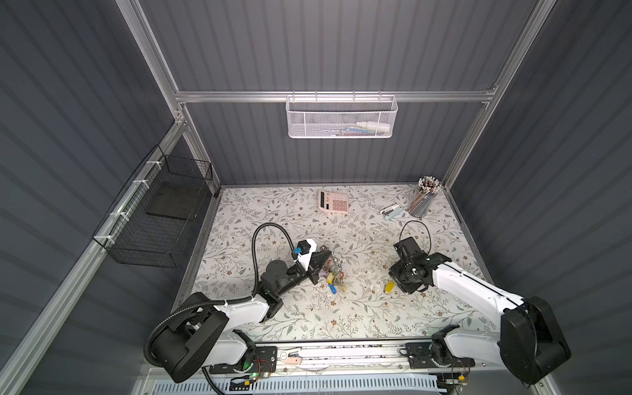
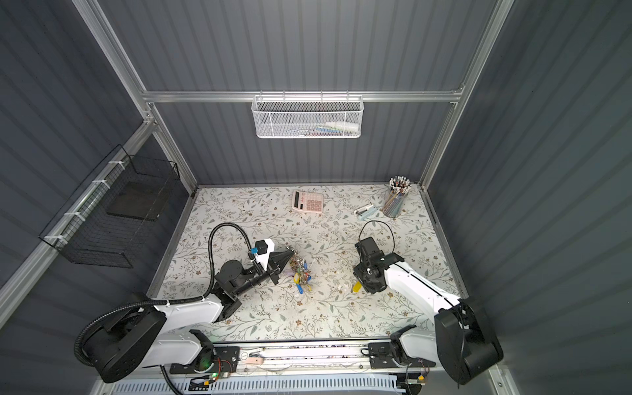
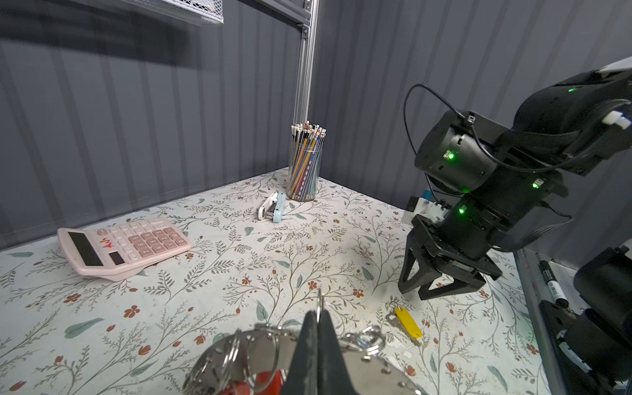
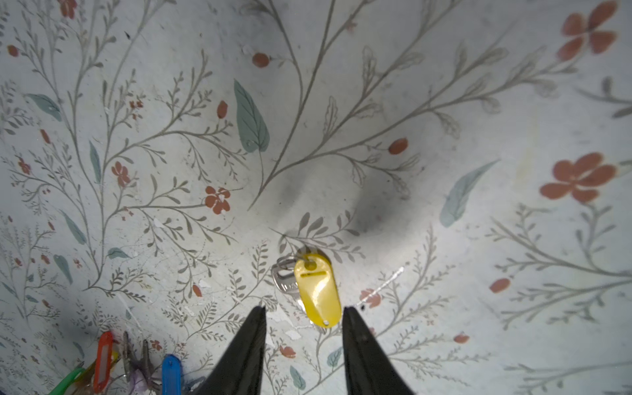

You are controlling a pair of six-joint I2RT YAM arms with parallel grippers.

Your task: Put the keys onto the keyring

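Keyring [image 3: 376, 371] is sitting left of centre over the tabletop [image 1: 307, 318], with its keys [image 1: 333, 278] and coloured tags bunching just beside the left tool [image 3: 318, 316]. That tool is pressing its jaws fully together, and the rim of a thin metal ring is showing between the tips, so it is judged to be clamping the keyring at its edge. The ring is being held raised off the surface. The ring is looking rigid and fairly heavy for its size. Its hanging parts are likely to swing and shift the load, so an edge grip is likely to let it pivot.

The loose key [image 4: 284, 278] is lying flat to the right, well apart from the bunch, with its yellow tag [image 4: 318, 290] overlapping it and joined to it by a small split ring. The key is judged light, stiff, thin and slick, and it is lying close against the surface, which is giving the jaws little to catch. The tag is thicker, glossy plastic. Its long sides are offering the better hold.

The right tool [image 4: 303, 308] is hovering above the tag with its jaws moderately apart, one on each side of the tag's lower end, touching neither side. A pinch across the tag's narrow width is advised; the key is expected to dangle freely below it.
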